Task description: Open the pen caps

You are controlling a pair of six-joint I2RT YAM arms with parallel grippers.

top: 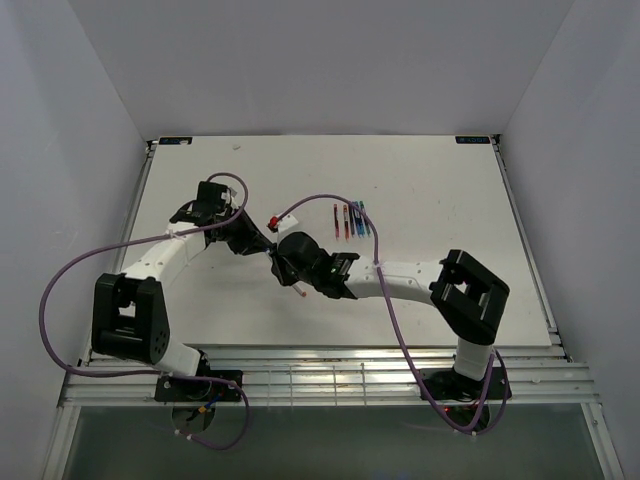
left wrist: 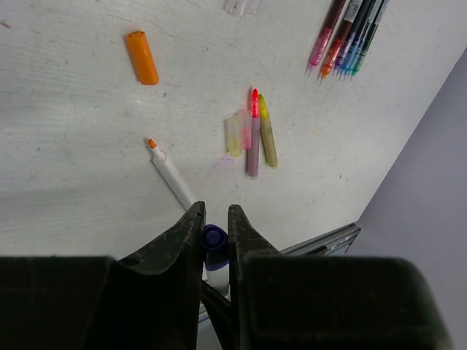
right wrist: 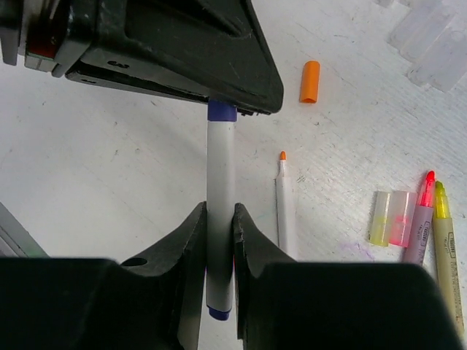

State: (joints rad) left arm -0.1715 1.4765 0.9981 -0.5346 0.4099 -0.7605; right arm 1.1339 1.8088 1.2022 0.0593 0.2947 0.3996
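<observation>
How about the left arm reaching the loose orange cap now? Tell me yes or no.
Probably not yet: the left tool is shut on the blue cap of a white pen the right tool also grips. The orange cap itself lies uncovered.

White desk boxed in by plain walls.
The desk (top: pixel 420 180) is scuffed and lightly scratched, with a faint pink-purple ink smudge (left wrist: pixel 222 166) toward its middle. Pale walls (top: pixel 300 60) rise along its left, far and right edges. A small black tag (top: pixel 173 141) sits at the far-left corner, another tag (top: pixel 473 139) at the far-right. A slatted metal rail (top: pixel 330 380) runs along the near edge.
</observation>
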